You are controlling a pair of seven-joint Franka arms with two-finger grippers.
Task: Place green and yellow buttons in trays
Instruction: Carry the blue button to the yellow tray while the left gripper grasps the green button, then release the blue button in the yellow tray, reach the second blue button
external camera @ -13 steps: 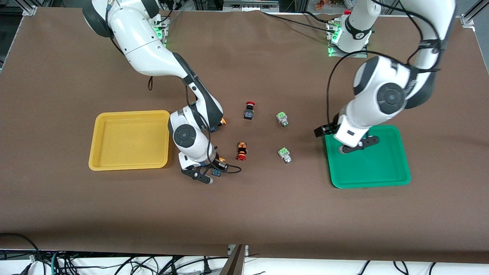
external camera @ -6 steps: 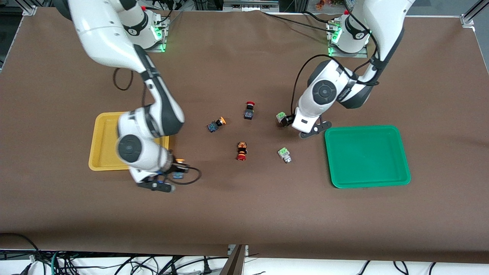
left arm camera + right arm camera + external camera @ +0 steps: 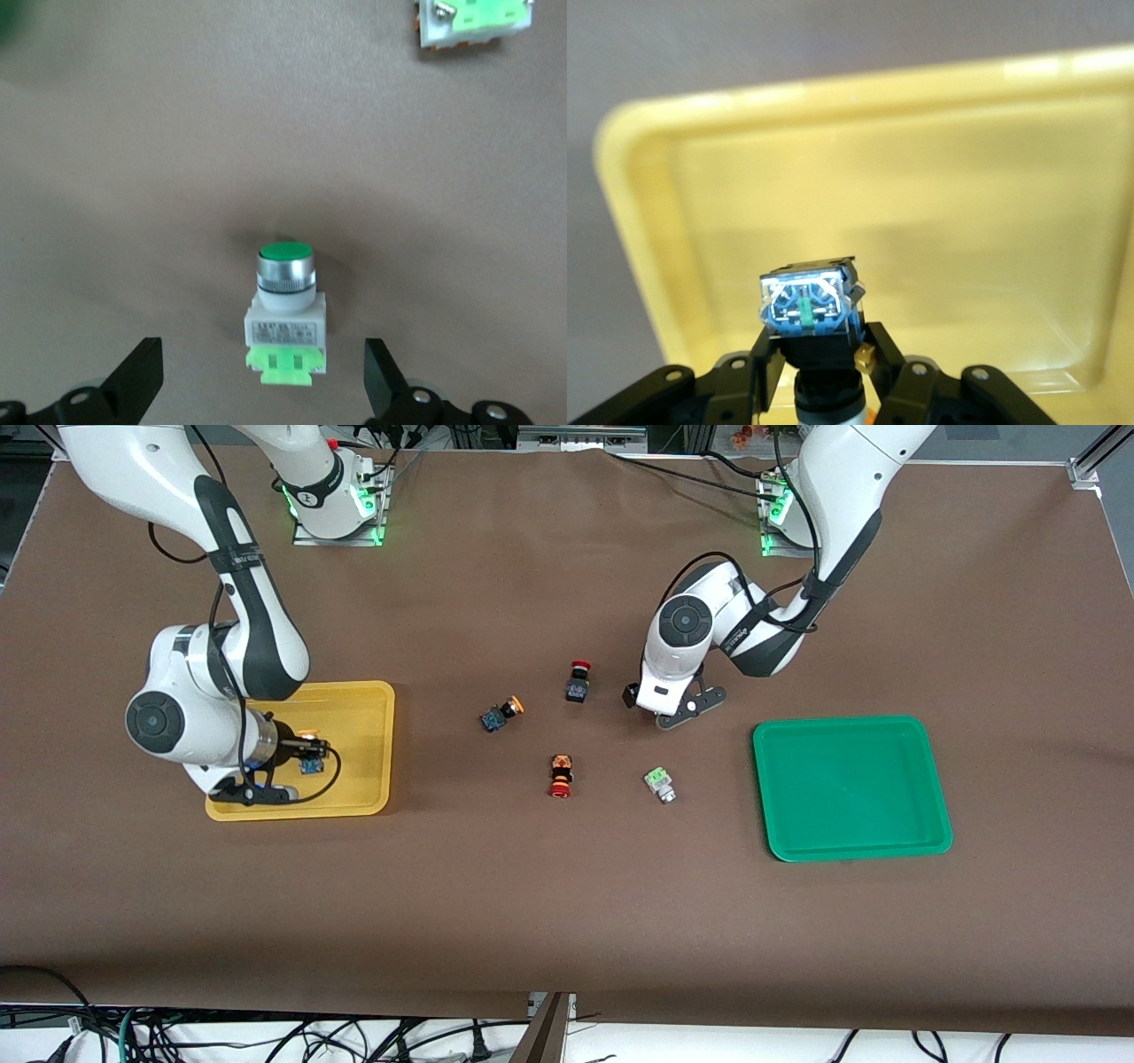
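Note:
My right gripper [image 3: 306,755] is shut on a yellow button [image 3: 311,765] and holds it just above the yellow tray [image 3: 354,717]. The right wrist view shows the gripper [image 3: 819,354] clamped on the button's black body, blue end [image 3: 808,305] out, over the tray's floor [image 3: 966,221]. My left gripper [image 3: 666,707] is open low over a green button that it hides in the front view. In the left wrist view that button [image 3: 285,319] lies between the spread fingers [image 3: 137,381]. A second green button [image 3: 658,784] and a second yellow button [image 3: 500,715] lie on the table. The green tray [image 3: 850,788] is empty.
A red-capped black switch [image 3: 578,682] lies beside the left gripper toward the table's middle. A red-capped orange-and-black switch [image 3: 560,775] lies nearer the front camera. The second green button also shows in the left wrist view [image 3: 474,22].
My right gripper lifted the yellow button from the table and carried it over the yellow tray. My left gripper left the green tray and came down open over the farther green button.

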